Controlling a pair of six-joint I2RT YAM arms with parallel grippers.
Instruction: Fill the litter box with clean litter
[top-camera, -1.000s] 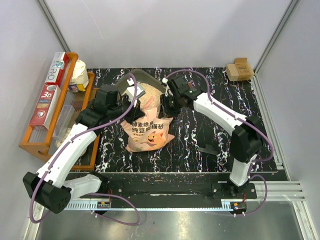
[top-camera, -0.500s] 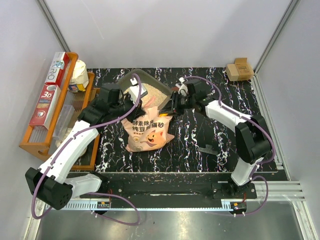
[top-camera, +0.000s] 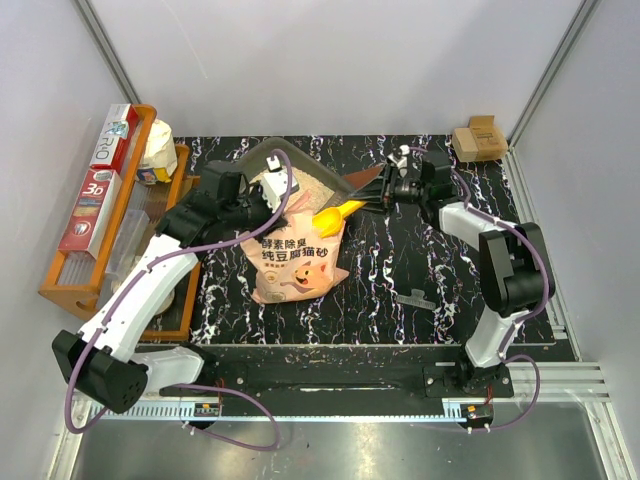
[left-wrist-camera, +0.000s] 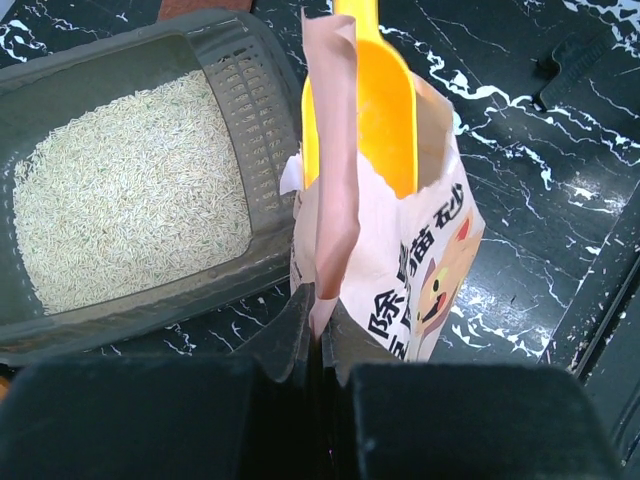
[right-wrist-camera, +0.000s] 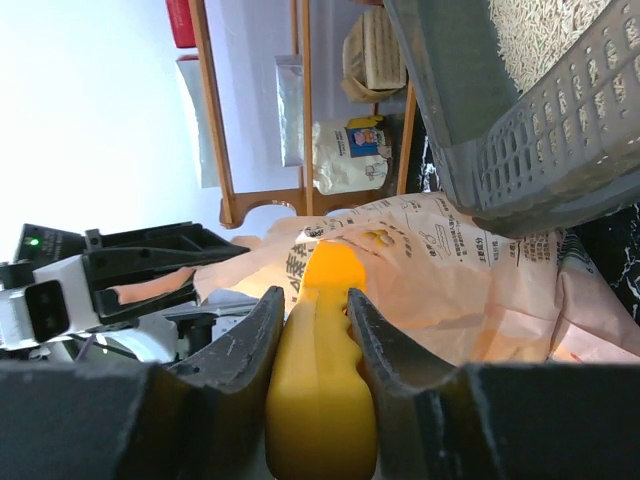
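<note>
Well, my left gripper (left-wrist-camera: 318, 335) is pinched tight on the top edge of the pink bag (left-wrist-camera: 430, 270). My right gripper (right-wrist-camera: 314, 305) is clamped around the handle of the yellow scoop (right-wrist-camera: 320, 410), whose bowl lies in the bag's mouth. The litter box (left-wrist-camera: 255, 120) sits right against the bag, with clean litter (left-wrist-camera: 130, 200) spread over its floor.
</note>
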